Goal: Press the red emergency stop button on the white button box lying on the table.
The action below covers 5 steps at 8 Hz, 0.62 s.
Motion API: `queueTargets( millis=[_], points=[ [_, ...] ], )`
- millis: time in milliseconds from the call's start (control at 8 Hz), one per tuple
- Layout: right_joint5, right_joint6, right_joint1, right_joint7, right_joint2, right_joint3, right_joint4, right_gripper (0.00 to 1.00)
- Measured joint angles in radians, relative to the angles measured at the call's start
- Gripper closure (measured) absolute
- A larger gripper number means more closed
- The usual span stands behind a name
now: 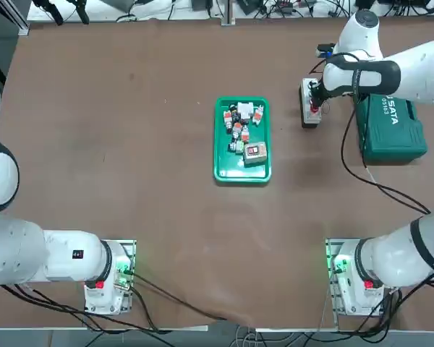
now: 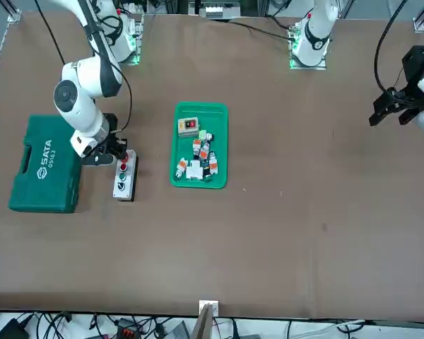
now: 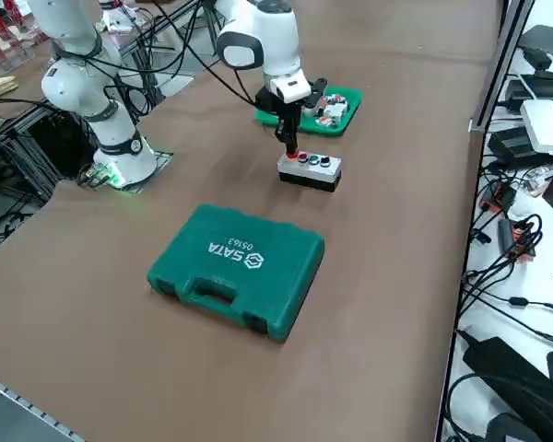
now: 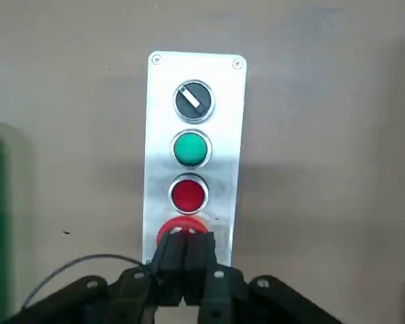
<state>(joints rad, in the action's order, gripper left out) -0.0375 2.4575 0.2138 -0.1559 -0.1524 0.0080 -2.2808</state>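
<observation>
Emergency stop button [image 4: 181, 228], the red knob at the end of the white button box [image 4: 196, 121], sits right under our right gripper [image 4: 186, 248], whose fingers are clenched together. In the overhead view the box [image 1: 310, 101] lies on the table [image 1: 130, 144] at about two o'clock from the green parts tray [image 1: 242, 139], just beside the green tool case [image 1: 391, 127]. We judge the press itself is in hand; next comes a straight, short push down.
</observation>
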Motion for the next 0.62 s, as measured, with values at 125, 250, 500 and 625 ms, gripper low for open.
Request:
queueTargets(
  millis=[125,250,500,625],
  points=[
    [0.000,0.000,0.000,0.000,0.000,0.000,-0.002,0.98],
    [0.000,0.000,0.000,0.000,0.000,0.000,-0.008,0.98],
    [0.000,0.003,0.000,-0.001,0.000,0.000,-0.015,0.98],
    [0.000,0.004,0.000,-0.001,0.000,0.000,-0.015,0.98]
  ],
)
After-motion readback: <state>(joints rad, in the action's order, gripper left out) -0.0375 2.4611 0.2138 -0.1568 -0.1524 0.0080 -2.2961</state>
